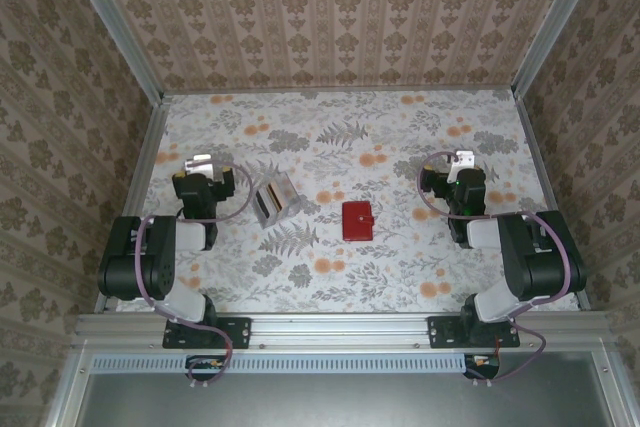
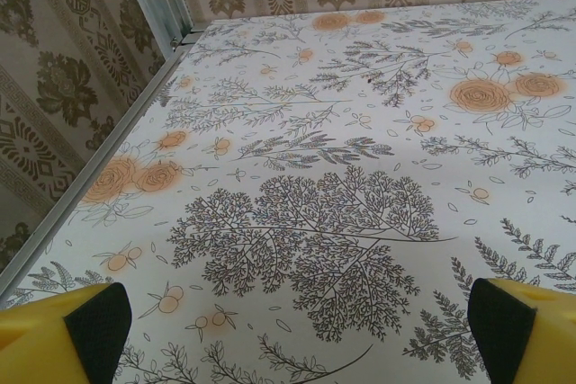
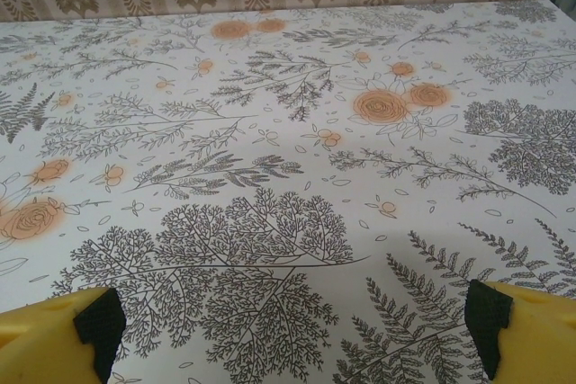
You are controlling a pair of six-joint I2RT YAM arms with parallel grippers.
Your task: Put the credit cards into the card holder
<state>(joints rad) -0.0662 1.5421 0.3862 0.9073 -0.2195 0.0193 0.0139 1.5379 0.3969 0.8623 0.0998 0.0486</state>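
Observation:
The card holder [image 1: 356, 220] is a small red case lying shut on the floral table, near the middle. To its left are the credit cards [image 1: 275, 199], upright in a clear stand that looks pale grey with darker stripes. My left gripper [image 1: 203, 162] rests at the left side of the table, left of the cards and apart from them. Its yellow, black-padded fingers [image 2: 90, 325] stand wide open over bare tablecloth [image 2: 297, 330]. My right gripper [image 1: 460, 159] sits right of the card holder, well apart from it, and is also open over bare cloth [image 3: 292, 325].
Patterned walls close the table [image 1: 340, 137] in on the left, back and right, with metal rails [image 1: 150, 147] along the edges. The arm bases [image 1: 205, 327] stand at the near edge.

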